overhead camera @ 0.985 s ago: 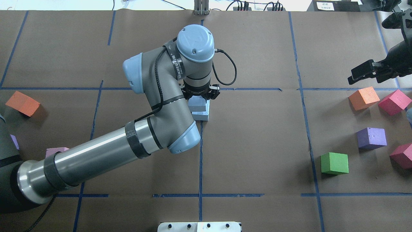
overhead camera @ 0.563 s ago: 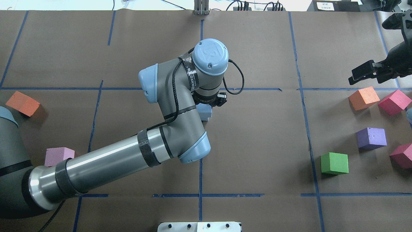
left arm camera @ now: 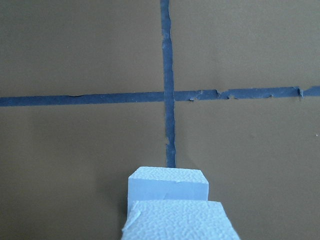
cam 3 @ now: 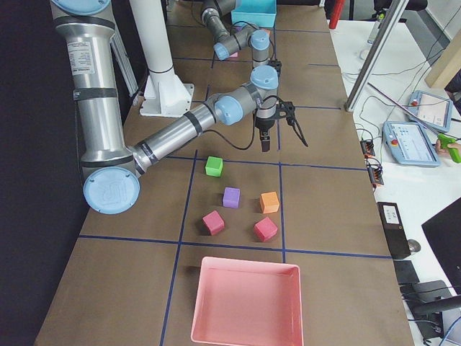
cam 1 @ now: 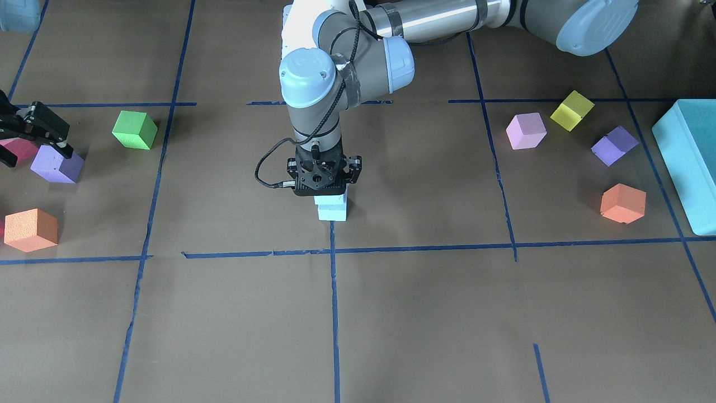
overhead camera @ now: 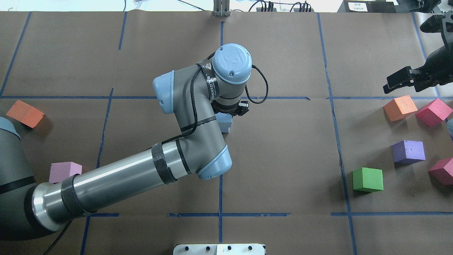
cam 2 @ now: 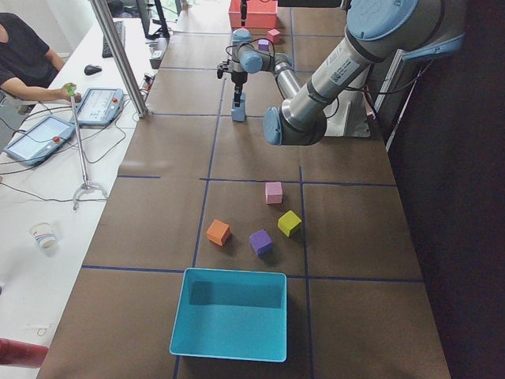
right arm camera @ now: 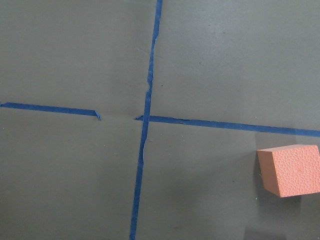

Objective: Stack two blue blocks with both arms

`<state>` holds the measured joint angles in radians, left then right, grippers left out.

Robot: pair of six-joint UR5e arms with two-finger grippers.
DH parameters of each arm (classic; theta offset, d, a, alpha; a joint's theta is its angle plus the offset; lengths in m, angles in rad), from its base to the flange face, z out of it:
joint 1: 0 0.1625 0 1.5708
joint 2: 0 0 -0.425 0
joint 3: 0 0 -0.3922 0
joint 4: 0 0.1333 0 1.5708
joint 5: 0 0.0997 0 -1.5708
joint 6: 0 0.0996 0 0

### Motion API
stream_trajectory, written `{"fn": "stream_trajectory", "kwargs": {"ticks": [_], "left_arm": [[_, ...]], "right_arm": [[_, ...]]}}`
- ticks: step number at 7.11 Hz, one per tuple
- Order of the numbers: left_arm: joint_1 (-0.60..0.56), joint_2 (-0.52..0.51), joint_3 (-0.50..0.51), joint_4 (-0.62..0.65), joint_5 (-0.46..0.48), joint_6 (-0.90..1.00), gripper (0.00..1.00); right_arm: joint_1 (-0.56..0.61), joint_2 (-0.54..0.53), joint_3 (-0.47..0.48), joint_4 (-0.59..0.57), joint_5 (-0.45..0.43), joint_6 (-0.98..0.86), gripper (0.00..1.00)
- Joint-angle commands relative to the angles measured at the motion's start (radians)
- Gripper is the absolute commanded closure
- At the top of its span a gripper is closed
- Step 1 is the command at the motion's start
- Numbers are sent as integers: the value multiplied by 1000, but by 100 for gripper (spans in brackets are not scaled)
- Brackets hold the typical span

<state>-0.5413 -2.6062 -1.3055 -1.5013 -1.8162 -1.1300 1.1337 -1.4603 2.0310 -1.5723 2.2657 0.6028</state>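
Note:
Two pale blue cubes stand stacked at the table's centre near a tape crossing. The upper blue cube (cam 1: pixel 329 200) sits slightly offset on the lower blue cube (cam 1: pixel 333 214). My left gripper (cam 1: pixel 331 197) points straight down and is shut on the upper cube. The left wrist view shows the upper cube (left arm camera: pixel 180 220) close up and the lower cube (left arm camera: pixel 167 184) under it. In the overhead view only one corner of the stack (overhead camera: pixel 224 123) shows beside the wrist. My right gripper (overhead camera: pixel 390 82) is open and empty at the far right, above an orange cube (overhead camera: pixel 400 107).
Green (overhead camera: pixel 368 179), purple (overhead camera: pixel 408 151) and crimson (overhead camera: pixel 433 112) cubes lie on the right. An orange (overhead camera: pixel 24 113) and a pink cube (overhead camera: pixel 64 171) lie on the left, with a yellow cube (cam 1: pixel 571 110) and a large teal box (cam 1: pixel 691 162). A pink tray (cam 3: pixel 246 303) stands at the right end.
The left arm's wrist has shifted to the right and towards the robot over the stack, so less of the blue cubes shows from overhead. The right arm has not moved.

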Motion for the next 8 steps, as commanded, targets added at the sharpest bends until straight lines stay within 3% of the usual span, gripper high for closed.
{"fn": "stream_trajectory", "kwargs": {"ticks": [1, 4, 6, 7, 8], "left_arm": [[-2, 0, 5, 0, 6, 44, 93], [1, 1, 17, -2, 5, 41, 88], [1, 1, 18, -2, 5, 42, 26], [1, 1, 18, -10, 5, 45, 2], [0, 1, 18, -28, 5, 42, 0]], "right_arm": [[0, -2, 2, 0, 0, 0, 0], [0, -2, 2, 0, 2, 0, 0], [0, -2, 2, 0, 2, 0, 0], [1, -2, 0, 0, 2, 0, 0], [0, -2, -2, 0, 2, 0, 0]]}}
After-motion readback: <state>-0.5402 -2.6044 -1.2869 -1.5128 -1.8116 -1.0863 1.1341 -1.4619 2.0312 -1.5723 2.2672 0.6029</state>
